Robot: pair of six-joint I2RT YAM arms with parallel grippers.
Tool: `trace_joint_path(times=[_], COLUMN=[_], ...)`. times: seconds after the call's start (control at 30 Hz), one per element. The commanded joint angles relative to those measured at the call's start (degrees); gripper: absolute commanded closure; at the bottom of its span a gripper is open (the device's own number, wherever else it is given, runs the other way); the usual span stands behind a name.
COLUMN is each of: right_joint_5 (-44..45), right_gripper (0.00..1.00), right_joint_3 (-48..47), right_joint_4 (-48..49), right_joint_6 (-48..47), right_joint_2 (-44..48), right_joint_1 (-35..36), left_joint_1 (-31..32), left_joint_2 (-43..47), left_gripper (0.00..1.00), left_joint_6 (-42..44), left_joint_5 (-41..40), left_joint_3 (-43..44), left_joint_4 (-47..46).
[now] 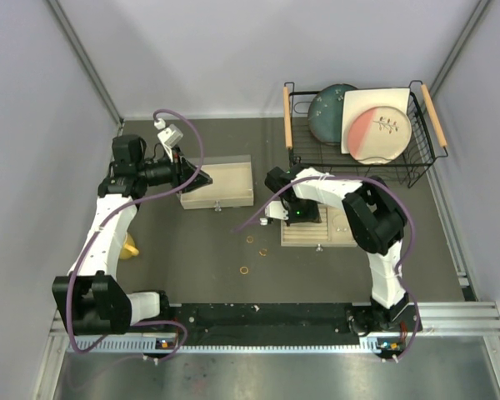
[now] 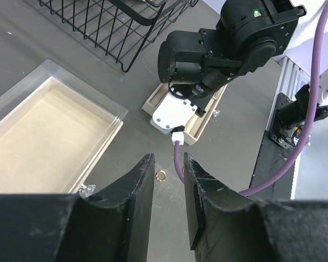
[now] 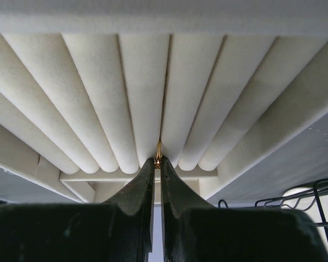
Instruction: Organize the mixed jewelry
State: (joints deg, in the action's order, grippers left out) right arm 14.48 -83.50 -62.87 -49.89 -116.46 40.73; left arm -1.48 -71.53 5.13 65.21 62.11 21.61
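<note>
My right gripper (image 3: pixel 158 160) is shut on a tiny gold ring (image 3: pixel 158 148). It holds the ring edge-on in a groove between two padded rolls of the beige slotted tray (image 3: pixel 142 82). From above, this gripper (image 1: pixel 286 212) sits near the tray's (image 1: pixel 337 233) middle. Three more gold rings (image 1: pixel 250 239) (image 1: pixel 262 251) (image 1: pixel 244 270) lie loose on the dark table. My left gripper (image 1: pixel 202 177) hovers open and empty by a shallow beige box (image 1: pixel 221 185). In the left wrist view one ring (image 2: pixel 160 175) shows on the table between its fingertips (image 2: pixel 146 164), far below them.
A black wire basket (image 1: pixel 360 162) with a dark bowl (image 1: pixel 327 112) and a white plate (image 1: pixel 375 125) stands at the back right. A yellow cup (image 1: pixel 131 247) sits beside the left arm. Purple cables (image 1: pixel 196 142) loop from both wrists.
</note>
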Motion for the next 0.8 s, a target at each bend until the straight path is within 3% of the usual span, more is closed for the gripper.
trace_joint_path(times=[0.0, 0.07, 0.23, 0.6, 0.77], right_joint_5=[-1.12, -1.21, -0.25, -1.2, -6.29], right_gripper=[1.0, 1.0, 0.76, 0.69, 0.68], right_joint_3=[1.33, 1.33, 0.1, -8.42, -8.78], right_joint_4=[1.52, 1.61, 1.35, -4.62, -6.82], right_joint_6=[0.05, 0.23, 0.76, 4.44, 8.31], right_joint_2=[-0.7, -0.26, 2.64, 9.5, 16.77], right_joint_1=[0.14, 0.14, 0.23, -0.21, -0.65], left_joint_1=[-0.46, -0.46, -0.46, -0.46, 0.5], left_joint_2=[-0.02, -0.02, 0.25, 1.13, 0.07], left_gripper=[0.67, 0.67, 0.67, 0.66, 0.66], left_joint_6=[1.29, 1.2, 1.55, 13.58, 26.23], left_joint_5=[2.2, 2.38, 2.12, -0.96, -2.45], left_joint_3=[-0.5, -0.5, -0.58, -0.32, -0.41], left_joint_4=[-0.77, -0.77, -0.25, 9.94, 18.37])
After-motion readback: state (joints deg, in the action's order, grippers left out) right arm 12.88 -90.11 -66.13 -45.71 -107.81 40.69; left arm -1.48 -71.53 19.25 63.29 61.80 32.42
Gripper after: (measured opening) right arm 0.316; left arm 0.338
